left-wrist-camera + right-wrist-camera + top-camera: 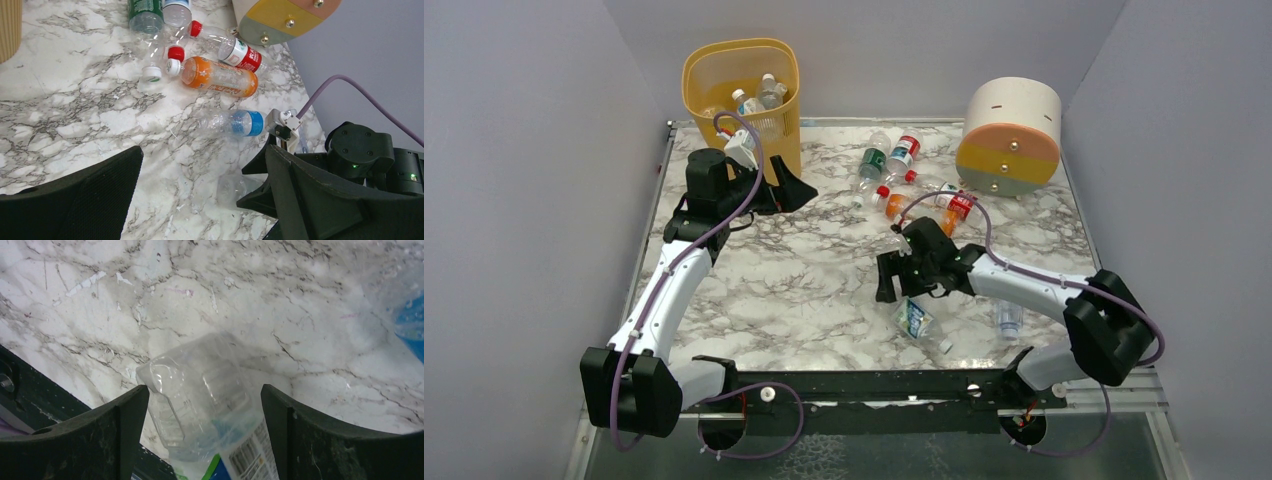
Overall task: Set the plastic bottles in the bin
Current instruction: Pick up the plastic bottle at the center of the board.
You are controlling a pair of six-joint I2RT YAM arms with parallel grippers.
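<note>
Step in hand: picking up one bottle at the near edge.

Right tool (204,395) is sitting low over the tabletop (804,290), pointing down and straddling a clear crumpled bottle (195,405) lying on its side. The bottle's body is filling most of the gap. One finger (125,425) is looking to be touching it and the other is just beside it. Can't tell if it's actually clamping, since I'm seeing no squeeze in the plastic. The bottle is resting on the tabletop, not lifted.

A second clear bottle (1009,318) is lying just beside the right forearm, untouched.

Mid-tabletop, a blue-label bottle (235,122) is lying alone. Beyond it a loose cluster (904,175) is waiting, including an orange bottle (220,77) plus red- and green-label ones, some touching each other.

Left tool (202,150) is hovering at the far left, fingers spread wide, carrying nothing, right in front of the bin (742,45). The bin is standing at the far-left corner and is already holding a few bottles (759,98). A round drum (1012,135) is sitting far right. It's not the target.

Progress, my read: early-to-middle, with more bottles lying out than in.

Next move is calling for:
- a firm clamp without crushing the thin plastic, which I'm expecting to be slippery
- a straight lift, then a long diagonal carry to the bin
- the left arm is parking in that path, so I'm thinking clearance or a handover needs sorting
</note>
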